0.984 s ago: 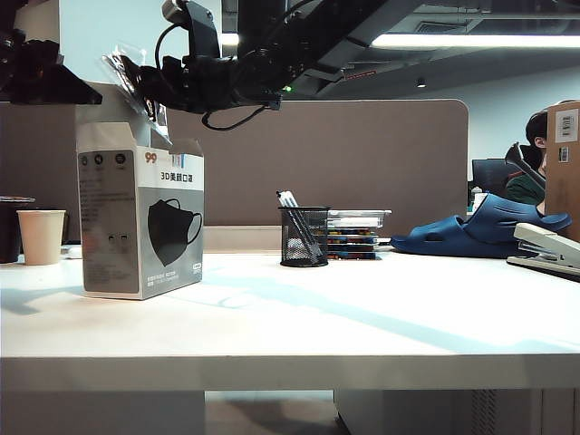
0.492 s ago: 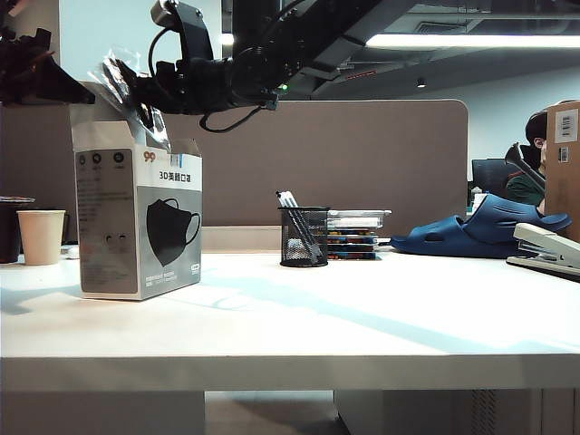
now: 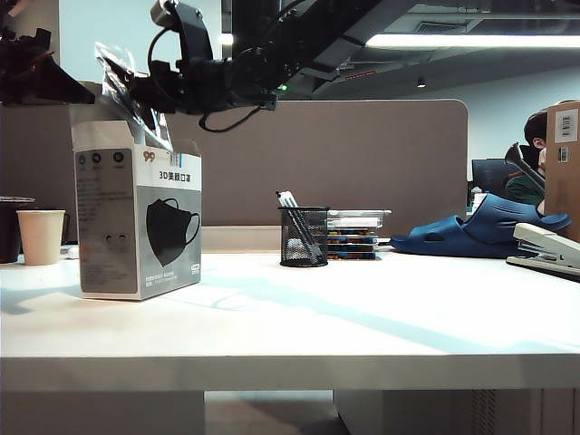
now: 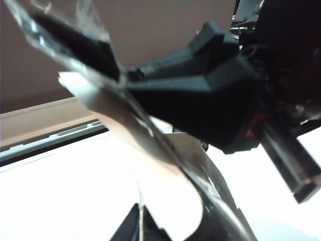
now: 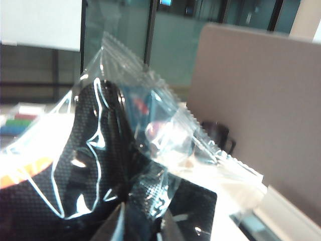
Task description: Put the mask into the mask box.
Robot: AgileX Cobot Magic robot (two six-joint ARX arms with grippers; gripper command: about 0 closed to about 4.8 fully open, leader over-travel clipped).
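Exterior: mask (image 3: 127,86) tilted over the open top of the mask box (image 3: 138,217), lower edge at the flaps, not in yet, right gripper (image 3: 149,91) beside it; left wrist: left gripper (image 4: 138,226) shut, near a flap; right wrist: jaw state unclear, mask at its tips.

Seen from the left wrist, the right tool (image 4: 131,80) reaches in as a blurred black wedge, its tips meeting the mask (image 4: 75,42), whose black fabric shows through a clear crinkly wrapper running slantwise across the frame. Against the wrapper lies a pale rounded top flap of the mask box (image 4: 165,201). The left tool (image 4: 140,228) shows only as dark finger ends pressed together at the frame's edge. Beyond spreads the white table (image 4: 65,201), backed by a brown partition (image 4: 165,25).
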